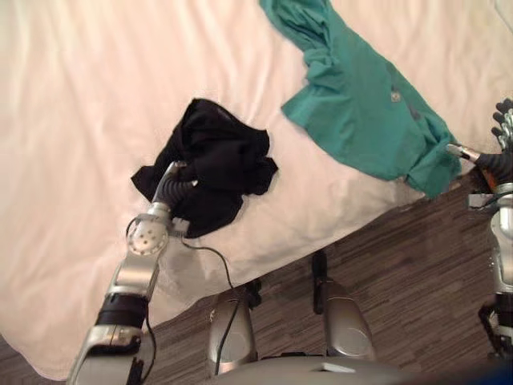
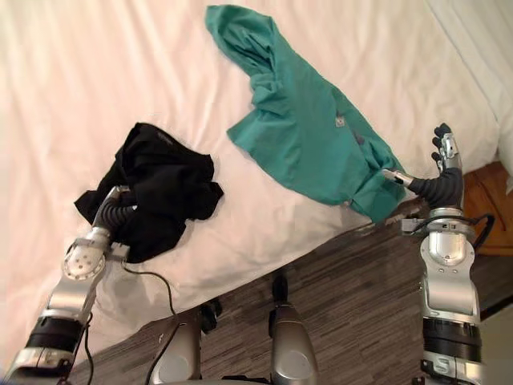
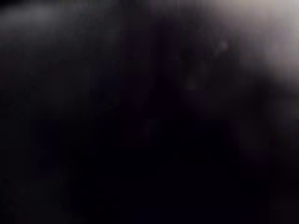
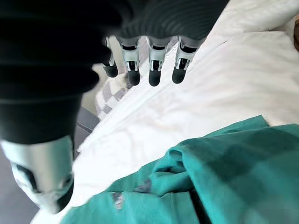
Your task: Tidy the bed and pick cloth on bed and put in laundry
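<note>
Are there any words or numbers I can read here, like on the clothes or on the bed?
No text can be read in these pictures.
Green shirt: it has a small grey badge, too small to read.
Black cloth: it has a small label or print at its top edge, too small to read.
White sheet: no print shows.

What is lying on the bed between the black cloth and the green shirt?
Nothing lies there: a strip of bare white sheet separates the black cloth from the green shirt, as the left eye view shows.
</note>
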